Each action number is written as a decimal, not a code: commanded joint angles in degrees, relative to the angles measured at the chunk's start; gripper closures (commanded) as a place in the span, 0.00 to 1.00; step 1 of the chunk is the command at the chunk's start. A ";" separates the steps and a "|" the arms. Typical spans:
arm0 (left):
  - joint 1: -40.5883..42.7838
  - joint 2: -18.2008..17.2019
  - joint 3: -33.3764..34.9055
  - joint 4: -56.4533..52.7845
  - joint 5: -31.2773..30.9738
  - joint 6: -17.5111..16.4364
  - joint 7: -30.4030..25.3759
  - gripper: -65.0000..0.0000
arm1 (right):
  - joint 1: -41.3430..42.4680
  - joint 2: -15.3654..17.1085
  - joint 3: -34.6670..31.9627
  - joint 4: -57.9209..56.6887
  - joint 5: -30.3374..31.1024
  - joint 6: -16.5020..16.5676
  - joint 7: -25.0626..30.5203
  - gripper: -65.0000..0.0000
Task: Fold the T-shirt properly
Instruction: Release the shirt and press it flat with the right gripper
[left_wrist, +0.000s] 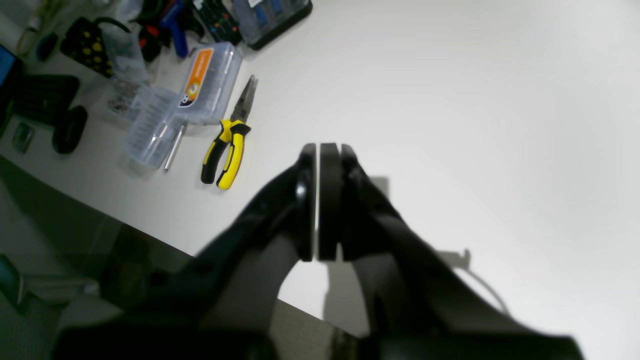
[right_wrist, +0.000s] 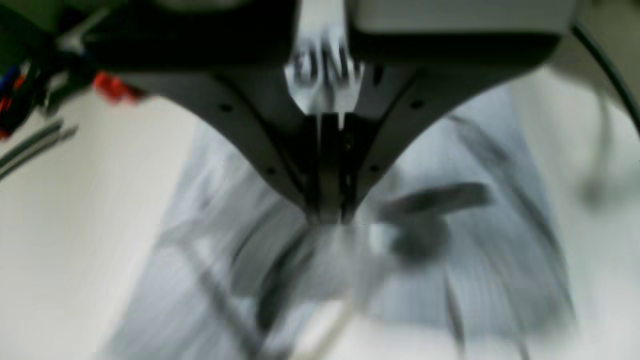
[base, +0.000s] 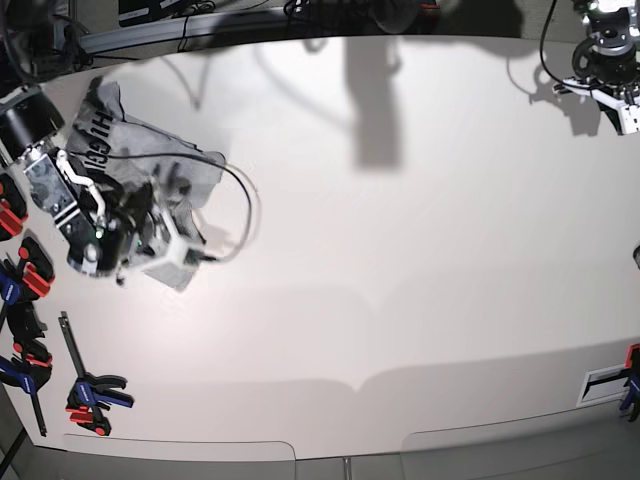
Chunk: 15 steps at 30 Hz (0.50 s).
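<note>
- I think I am only at the start: the T-shirt (base: 135, 160) is a crumpled heap, not flat and not folded at all.
- My right gripper (right_wrist: 330, 220) is right over the heap. Its fingers (right_wrist: 327, 165) are pressed tight together, tips down at the cloth. The picture is very blurry, so I cannot tell if a bit of cloth is pinched between them, if they only touch it, or if they are above it.
- The T-shirt sits at the far left part of the table (base: 400, 250), as the top camera sees it. Some black letters show on one fold.
- My left gripper (left_wrist: 320, 150) is far away from the shirt, at the other corner. Its fingers (left_wrist: 306, 200) are squeezed shut too, and they hold nothing. Bare table is under them.
- Further off, past my left gripper, lie yellow pliers (left_wrist: 227, 150) and clear plastic boxes (left_wrist: 180, 100).
- Next, I guess, the shirt must be pulled out to the middle and spread flat. My left arm needs to come across to help.
</note>
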 joint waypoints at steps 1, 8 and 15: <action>0.35 -0.63 -0.46 0.94 0.72 0.22 -1.36 1.00 | 1.57 2.14 -1.18 0.15 -0.92 0.28 0.17 1.00; 0.35 -0.63 -0.46 0.94 0.68 0.22 -1.33 1.00 | 1.44 4.70 -6.47 -9.84 -12.98 0.28 13.44 1.00; 0.35 -0.63 -0.46 0.94 0.68 0.22 -1.31 1.00 | 1.57 -1.90 -6.43 -21.59 -20.33 0.28 22.43 0.89</action>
